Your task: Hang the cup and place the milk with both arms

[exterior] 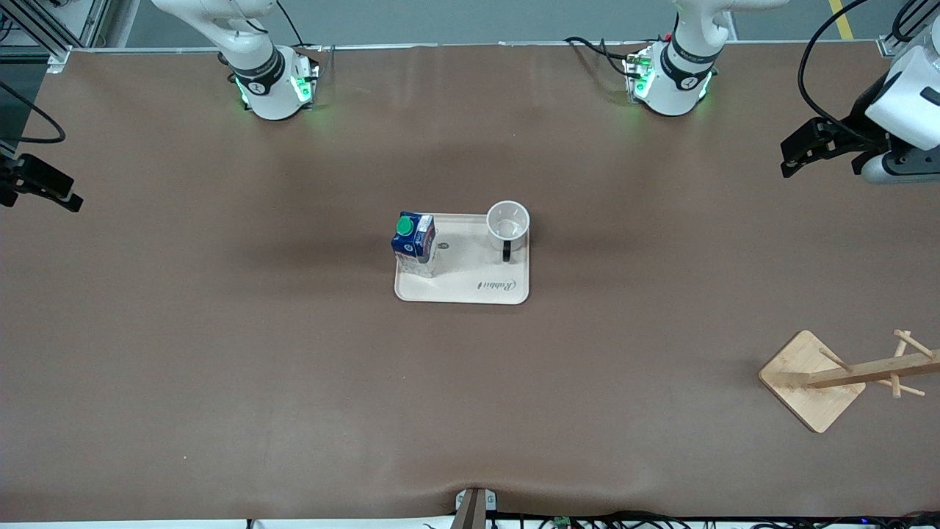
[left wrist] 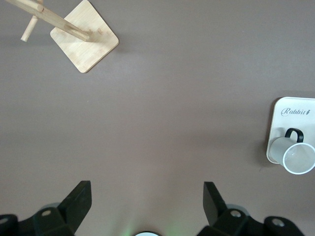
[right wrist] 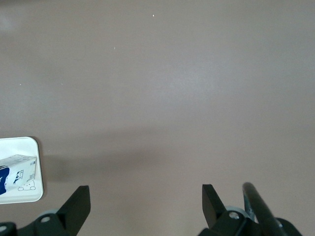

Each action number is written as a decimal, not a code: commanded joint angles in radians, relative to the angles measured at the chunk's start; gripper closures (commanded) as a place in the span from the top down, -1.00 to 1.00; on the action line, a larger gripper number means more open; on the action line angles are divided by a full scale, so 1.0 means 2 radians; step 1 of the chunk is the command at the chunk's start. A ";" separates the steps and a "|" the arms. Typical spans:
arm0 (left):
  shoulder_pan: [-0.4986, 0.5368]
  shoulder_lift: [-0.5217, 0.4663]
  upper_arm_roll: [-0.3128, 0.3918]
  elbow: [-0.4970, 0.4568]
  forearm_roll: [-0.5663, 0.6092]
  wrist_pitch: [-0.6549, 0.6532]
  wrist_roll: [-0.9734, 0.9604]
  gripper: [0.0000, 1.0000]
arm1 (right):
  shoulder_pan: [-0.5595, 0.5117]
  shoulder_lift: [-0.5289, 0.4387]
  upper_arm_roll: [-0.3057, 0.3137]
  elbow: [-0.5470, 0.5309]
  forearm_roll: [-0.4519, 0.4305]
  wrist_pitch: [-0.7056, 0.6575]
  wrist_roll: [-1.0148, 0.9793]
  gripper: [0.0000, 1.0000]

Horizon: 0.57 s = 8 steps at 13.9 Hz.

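While both arms wait high at the table ends, the cup [exterior: 508, 220] stands upright on the tray [exterior: 470, 290], handle toward the front camera. On the same tray, at about nine o'clock from the cup and apart from it, stands the milk [exterior: 414, 241]. A wooden rack [exterior: 844, 376] sits well apart at the left arm's end, seemingly upright. The left gripper [left wrist: 146, 196] hangs over bare table with fingers spread. The right gripper [right wrist: 145, 199] does likewise at its end, fingers spread wide.
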<state>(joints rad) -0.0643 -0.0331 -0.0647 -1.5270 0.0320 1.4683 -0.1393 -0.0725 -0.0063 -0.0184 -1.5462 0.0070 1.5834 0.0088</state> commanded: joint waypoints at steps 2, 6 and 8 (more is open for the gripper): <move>0.001 0.003 0.000 0.011 0.009 -0.009 0.005 1.00 | -0.009 0.007 0.008 0.012 0.000 -0.012 0.003 1.00; -0.003 0.010 -0.001 0.011 0.028 -0.008 0.002 1.00 | -0.005 0.007 0.008 0.015 0.000 -0.012 0.004 1.00; -0.005 0.010 -0.014 0.007 0.022 -0.008 -0.007 1.00 | -0.007 0.007 0.008 0.015 0.001 -0.012 0.003 1.00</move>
<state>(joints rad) -0.0656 -0.0233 -0.0694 -1.5260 0.0642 1.4683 -0.1394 -0.0725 -0.0029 -0.0158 -1.5440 0.0071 1.5779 0.0089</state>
